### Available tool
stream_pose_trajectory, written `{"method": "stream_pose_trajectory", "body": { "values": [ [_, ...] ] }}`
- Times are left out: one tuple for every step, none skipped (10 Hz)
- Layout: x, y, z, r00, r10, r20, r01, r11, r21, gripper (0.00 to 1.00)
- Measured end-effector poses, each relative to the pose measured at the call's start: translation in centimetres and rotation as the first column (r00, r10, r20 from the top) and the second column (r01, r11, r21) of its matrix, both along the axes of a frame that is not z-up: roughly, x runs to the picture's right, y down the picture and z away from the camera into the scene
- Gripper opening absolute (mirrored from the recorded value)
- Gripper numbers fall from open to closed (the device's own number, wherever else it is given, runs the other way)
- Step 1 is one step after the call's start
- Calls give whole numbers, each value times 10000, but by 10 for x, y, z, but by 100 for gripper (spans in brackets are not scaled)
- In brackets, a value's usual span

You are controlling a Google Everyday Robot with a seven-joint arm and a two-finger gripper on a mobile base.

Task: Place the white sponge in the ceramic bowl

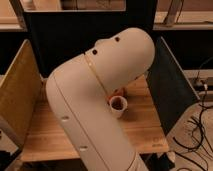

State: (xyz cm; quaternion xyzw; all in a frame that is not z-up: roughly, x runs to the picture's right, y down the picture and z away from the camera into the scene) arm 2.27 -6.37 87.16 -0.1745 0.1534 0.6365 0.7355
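Big white arm [95,105] fills the view, elbow bent over the bench [145,125]. Hand's hidden behind it, so can't tell its state or load. White sponge and ceramic bowl not visible either, prob. masked by the arm. Only a small white cup [118,106] and something reddish behind it peek out beside it.

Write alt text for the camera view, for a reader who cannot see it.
A large white robot arm fills the frame, hiding most of a wooden table. A small white cup stands on the table beside the arm. The gripper, sponge and bowl are out of sight.
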Motion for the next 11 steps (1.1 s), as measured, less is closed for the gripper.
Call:
{"method": "stream_pose_trajectory", "body": {
  "values": [
    [0, 0, 0, 10000, 2, -2, -2, 10000, -1, 6],
    [0, 0, 0, 10000, 3, -3, -3, 10000, 1, 6],
    [0, 0, 0, 10000, 3, -3, -3, 10000, 0, 6],
    [1, 0, 0, 10000, 4, -5, -4, 10000, 2, 6],
    [1, 0, 0, 10000, 3, -5, -3, 10000, 2, 6],
    [1, 0, 0, 10000, 3, -5, -3, 10000, 2, 6],
    [1, 0, 0, 10000, 4, -7, -4, 10000, 1, 5],
    [1, 0, 0, 10000, 5, -6, -5, 10000, 1, 1],
    [1, 0, 0, 10000, 4, -6, -4, 10000, 1, 1],
    [1, 0, 0, 10000, 5, -7, -5, 10000, 1, 8],
    [1, 0, 0, 10000, 4, -6, -4, 10000, 1, 17]
  ]
}}
